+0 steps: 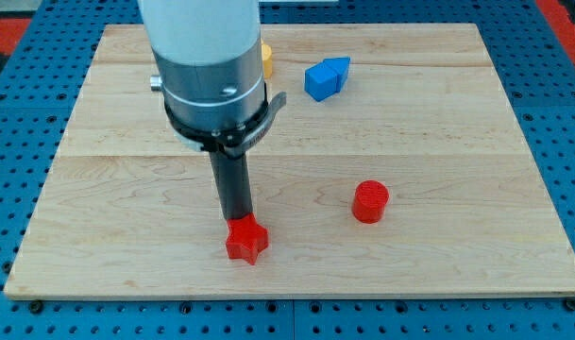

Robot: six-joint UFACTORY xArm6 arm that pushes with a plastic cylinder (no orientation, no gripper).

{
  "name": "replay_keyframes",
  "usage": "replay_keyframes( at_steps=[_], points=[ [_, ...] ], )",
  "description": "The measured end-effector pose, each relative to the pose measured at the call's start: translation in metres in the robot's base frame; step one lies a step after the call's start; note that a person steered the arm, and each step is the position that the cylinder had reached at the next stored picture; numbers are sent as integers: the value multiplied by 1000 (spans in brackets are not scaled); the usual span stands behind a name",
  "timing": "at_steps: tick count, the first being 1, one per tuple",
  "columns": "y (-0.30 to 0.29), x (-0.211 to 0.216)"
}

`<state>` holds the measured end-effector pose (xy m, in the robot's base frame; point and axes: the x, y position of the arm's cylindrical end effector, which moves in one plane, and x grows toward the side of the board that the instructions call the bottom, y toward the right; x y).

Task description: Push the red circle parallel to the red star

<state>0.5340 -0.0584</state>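
Note:
The red circle (pixel 370 201) is a short red cylinder on the wooden board, right of centre. The red star (pixel 246 240) lies near the view's bottom, left of the circle and slightly lower. My tip (pixel 238 219) comes down just above the star's top edge, touching or nearly touching it. The tip is well to the left of the red circle, about 140 pixels away.
A blue block (pixel 326 77) of irregular shape sits near the view's top, right of centre. A yellow block (pixel 266 60) shows partly behind the arm's grey body (pixel 209 66). The wooden board (pixel 476 255) rests on a blue perforated base.

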Motion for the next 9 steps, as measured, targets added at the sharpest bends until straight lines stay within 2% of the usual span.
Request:
replay_keyframes(
  at_steps=[1, 2, 3, 4, 5, 6, 7, 8, 9],
  points=[
    [13, -39],
    [82, -53],
    [136, -40],
    [145, -46],
    [170, -19],
    [176, -35],
    [204, -12],
    [202, 4],
    [164, 9]
  ],
)
